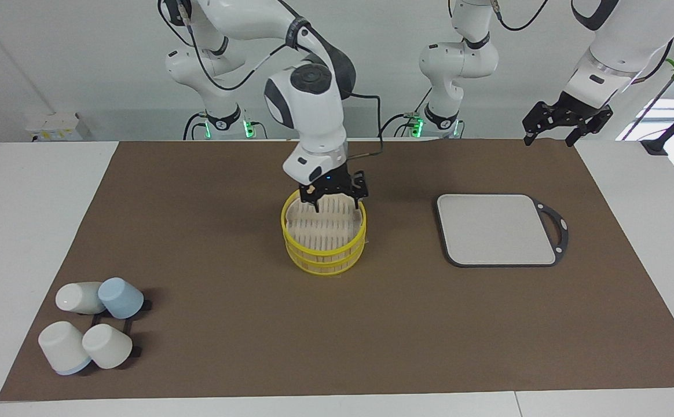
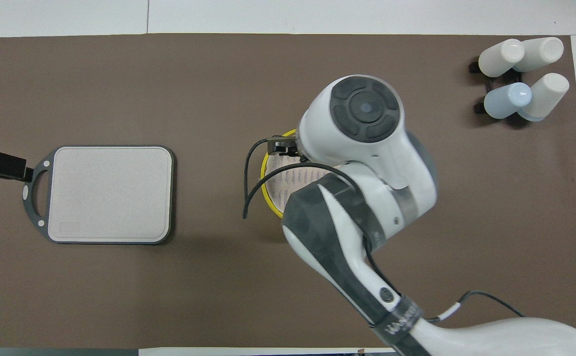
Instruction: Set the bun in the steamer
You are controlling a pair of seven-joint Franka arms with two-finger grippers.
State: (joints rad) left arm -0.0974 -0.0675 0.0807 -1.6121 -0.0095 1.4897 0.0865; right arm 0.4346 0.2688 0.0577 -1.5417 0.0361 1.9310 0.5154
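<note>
In the facing view we find the right gripper (image 1: 336,201) over the steamer (image 1: 323,252) at mid-mat, fingers spread with nothing between them; the left gripper (image 1: 549,134) waits aloft, spread, near the grey board (image 1: 496,229). We cannot find the bun. In the overhead view the right arm hides most of the steamer (image 2: 267,194).
</note>
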